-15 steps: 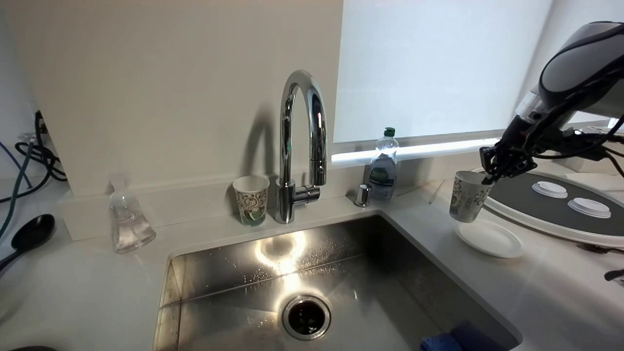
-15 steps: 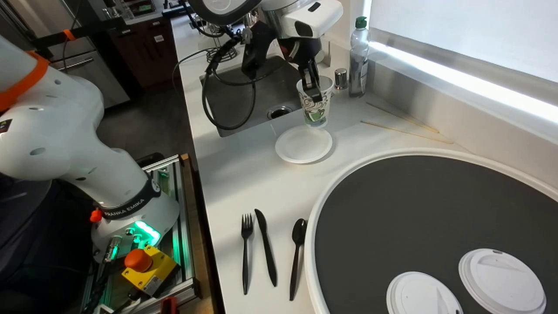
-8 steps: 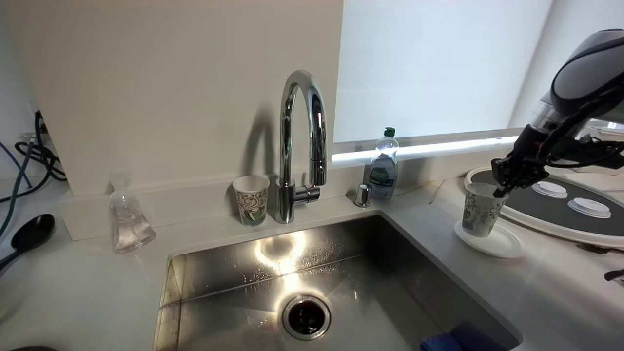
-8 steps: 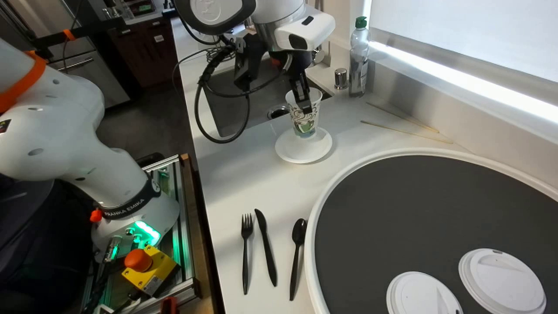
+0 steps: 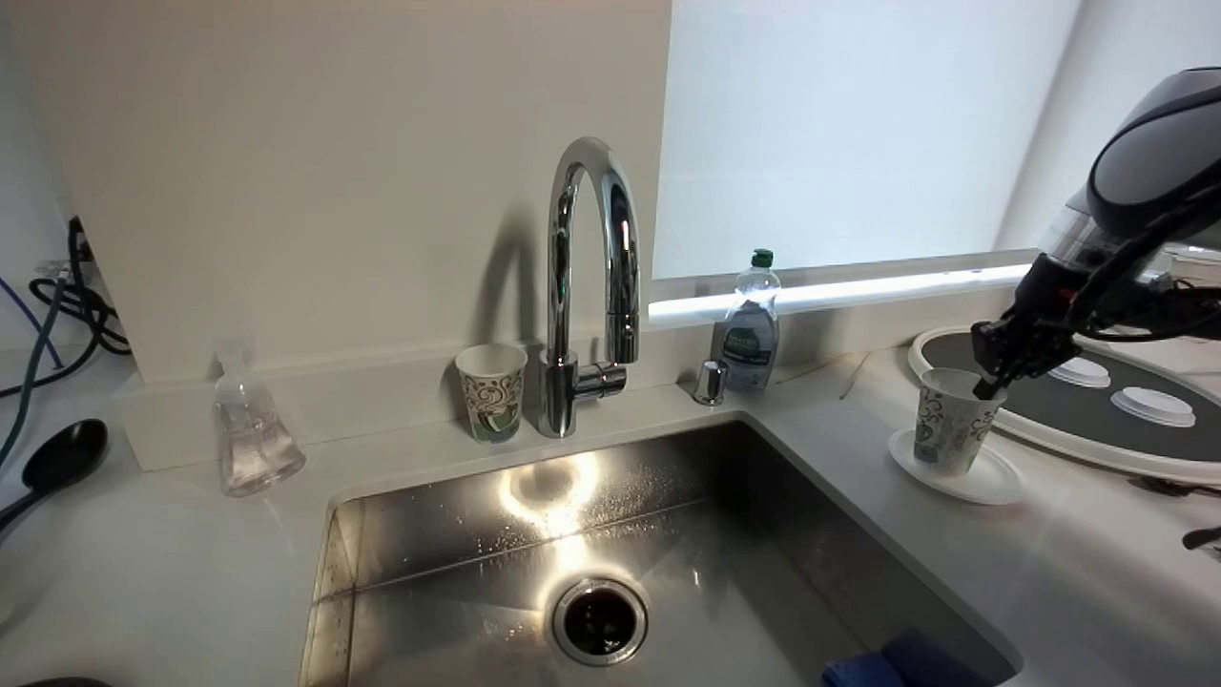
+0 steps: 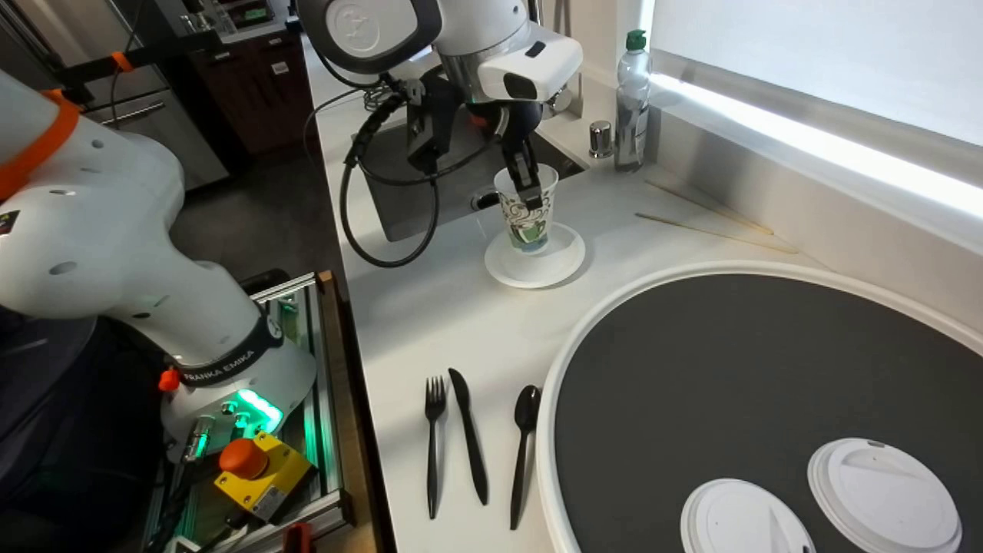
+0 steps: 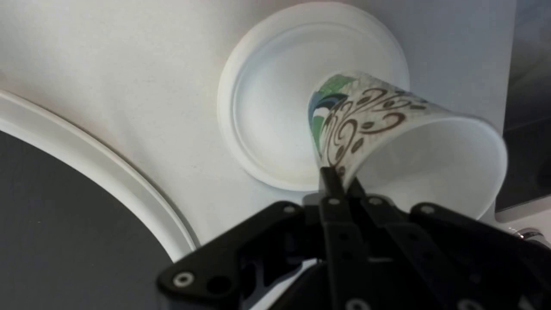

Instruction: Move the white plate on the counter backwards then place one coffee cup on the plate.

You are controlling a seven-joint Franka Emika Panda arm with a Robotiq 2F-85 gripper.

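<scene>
As the wrist view shows, the gripper (image 7: 342, 177) clamps the coffee cup (image 7: 366, 112) by its wall over the white plate (image 7: 275, 99); cup-to-plate contact is unclear. In an exterior view, a second cup (image 5: 491, 391) stands beside the faucet (image 5: 560, 286). Only in an exterior view does the robot base (image 6: 230, 388) appear.

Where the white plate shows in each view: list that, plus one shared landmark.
In an exterior view: white plate, at right, below middle.
In an exterior view: plate, just right of centre.
In the wrist view: plate, upper middle.
Shared landmark: the patterned cup in the gripper.
</scene>
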